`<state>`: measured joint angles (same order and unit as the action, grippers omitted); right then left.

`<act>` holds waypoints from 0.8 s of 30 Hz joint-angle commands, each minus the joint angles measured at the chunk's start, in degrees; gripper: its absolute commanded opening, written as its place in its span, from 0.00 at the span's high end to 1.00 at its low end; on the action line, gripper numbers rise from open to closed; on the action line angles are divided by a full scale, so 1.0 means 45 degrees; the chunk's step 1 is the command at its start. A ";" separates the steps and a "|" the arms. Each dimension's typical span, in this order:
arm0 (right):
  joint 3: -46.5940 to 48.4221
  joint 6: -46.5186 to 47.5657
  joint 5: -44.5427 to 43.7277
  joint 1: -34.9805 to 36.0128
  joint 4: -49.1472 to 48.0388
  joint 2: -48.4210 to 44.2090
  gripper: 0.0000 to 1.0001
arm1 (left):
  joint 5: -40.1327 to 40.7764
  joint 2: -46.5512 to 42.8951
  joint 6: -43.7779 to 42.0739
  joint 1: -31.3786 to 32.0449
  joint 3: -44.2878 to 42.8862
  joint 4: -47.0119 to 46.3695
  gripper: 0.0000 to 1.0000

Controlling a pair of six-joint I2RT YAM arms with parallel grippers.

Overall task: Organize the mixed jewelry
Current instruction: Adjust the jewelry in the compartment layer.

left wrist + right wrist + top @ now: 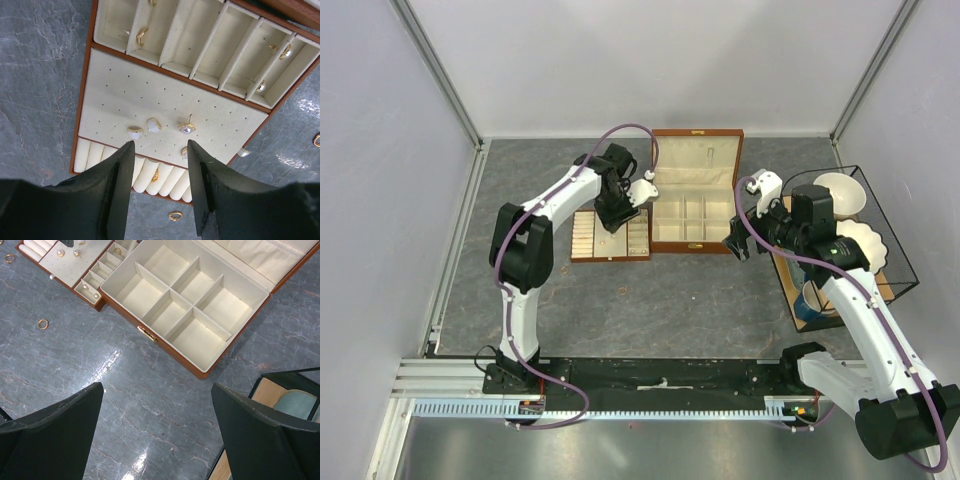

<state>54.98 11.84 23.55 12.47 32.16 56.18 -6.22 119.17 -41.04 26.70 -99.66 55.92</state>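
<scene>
The left fingers (117, 190) hang half apart and empty over earrings (187, 128) on the tray (100, 90). A ring (175, 215) lies on the tabletop (40, 75). The right fingers (55, 435) gape, empty. The left should drop straight, straddling one piece.

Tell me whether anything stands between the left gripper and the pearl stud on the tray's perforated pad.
Nothing visible does. The left gripper hangs open over the slotted tray, holding nothing; the pearl stud lies uncovered on the pad beyond its fingertips, with two white pieces beside it.
</scene>
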 commanded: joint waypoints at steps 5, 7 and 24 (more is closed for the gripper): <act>0.0223 0.0046 0.0138 -0.0075 -0.0175 -0.0063 0.02 | -0.0161 -0.0643 0.0272 -0.0054 -0.0003 -0.0454 0.47; 0.0204 0.0065 0.0157 -0.0075 -0.0194 -0.0044 0.02 | -0.0122 -0.0624 0.0252 -0.0054 0.0095 -0.0435 0.47; 0.0106 0.0046 0.0118 -0.0076 -0.0233 -0.0180 0.02 | 0.0249 -0.0546 0.0057 -0.0074 0.0564 -0.0630 0.46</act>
<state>54.98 11.84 23.55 12.45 32.16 56.18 -5.89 119.04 -40.95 26.70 -97.51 54.61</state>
